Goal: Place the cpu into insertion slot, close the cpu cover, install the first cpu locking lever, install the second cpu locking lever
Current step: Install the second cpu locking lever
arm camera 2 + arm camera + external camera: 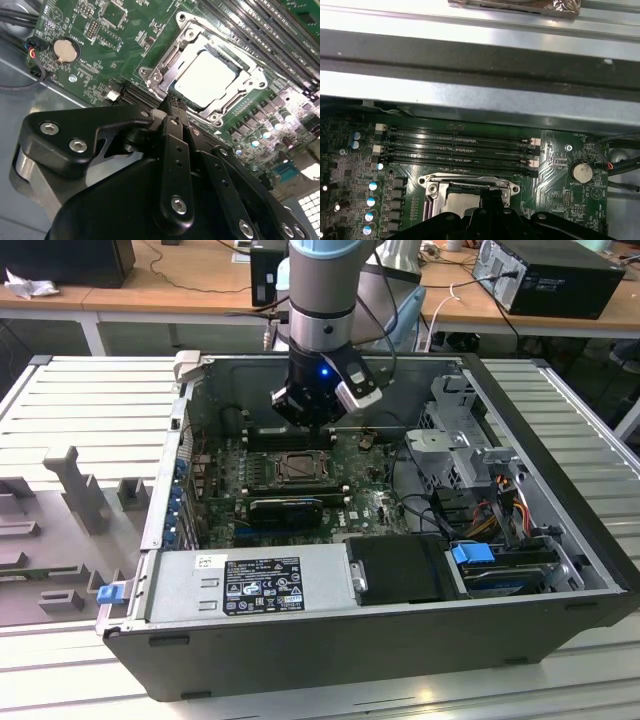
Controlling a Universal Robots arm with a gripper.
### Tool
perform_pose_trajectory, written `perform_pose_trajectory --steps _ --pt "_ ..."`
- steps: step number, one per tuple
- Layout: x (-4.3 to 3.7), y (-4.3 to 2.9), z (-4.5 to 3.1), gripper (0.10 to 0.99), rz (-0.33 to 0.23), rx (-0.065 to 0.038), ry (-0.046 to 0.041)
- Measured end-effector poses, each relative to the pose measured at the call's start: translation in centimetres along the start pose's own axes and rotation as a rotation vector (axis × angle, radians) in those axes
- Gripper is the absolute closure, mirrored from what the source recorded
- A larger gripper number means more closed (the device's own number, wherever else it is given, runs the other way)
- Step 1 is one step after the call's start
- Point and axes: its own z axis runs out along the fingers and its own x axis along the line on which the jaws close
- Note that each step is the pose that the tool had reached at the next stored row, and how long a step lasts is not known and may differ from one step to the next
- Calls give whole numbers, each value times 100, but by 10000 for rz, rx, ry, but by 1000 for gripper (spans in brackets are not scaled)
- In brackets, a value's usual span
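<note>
Gripper fingers pressed together, nothing held, tip poised at edge of cpu cover. Just beyond tip: cpu seated in insertion slot, cover lying flat over it, pale chip top showing through cut-out. Past socket: memory slots. Beside gripper: round coin battery.

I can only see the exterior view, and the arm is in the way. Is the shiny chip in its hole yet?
Observer: Yes. In the second wrist view the cpu lies flat, with the cpu cover down around it.
Operator: Where's the gripper pointing?
Observer: The gripper has its tip at the cover's edge, right beside the chip.
Operator: What's next to the chip?
Observer: In the first wrist view, long black memory slots run alongside the cover.
</note>
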Motion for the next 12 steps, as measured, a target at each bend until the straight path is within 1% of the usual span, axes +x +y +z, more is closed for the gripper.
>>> perform_pose_trajectory --steps 5,10,12 --pt "5 -66 -6 980 -1 0 0" --pt "8 -95 -11 980 1 2 1" --pt "8 -97 -30 980 0 2 1"
